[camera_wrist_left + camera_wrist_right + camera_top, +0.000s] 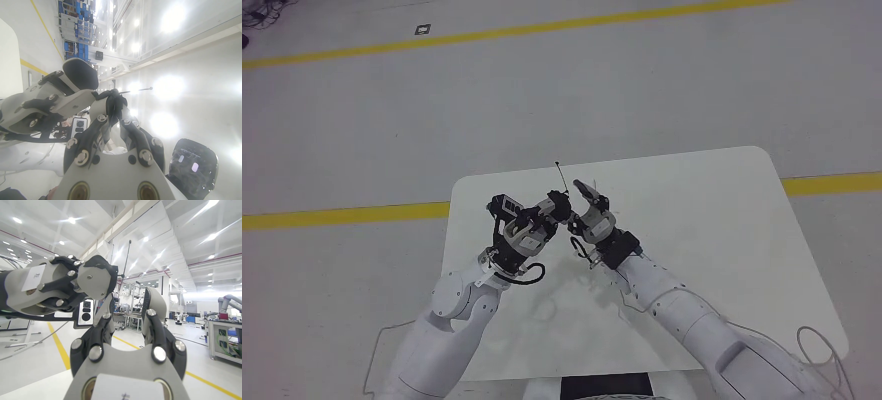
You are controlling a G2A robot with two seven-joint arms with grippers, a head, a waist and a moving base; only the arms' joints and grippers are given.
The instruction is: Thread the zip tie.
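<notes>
Now — left fingers (pixel 113 106) pinched on zip tie (pixel 136 90) | right fingers (pixel 153 300) spread, empty — just beside.

One-character label (pixel 34 275) on left gripper (pixel 116 275), another label (pixel 124 390) on right gripper (pixel 130 300).

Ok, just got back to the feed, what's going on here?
The left gripper is shut on the black zip tie and holds it up above the white table, with the tie's long end sticking out past the fingers. The right gripper is open close beside it and holds nothing. The tie looks straight, with no loop formed, so the threading is not yet done.
</notes>
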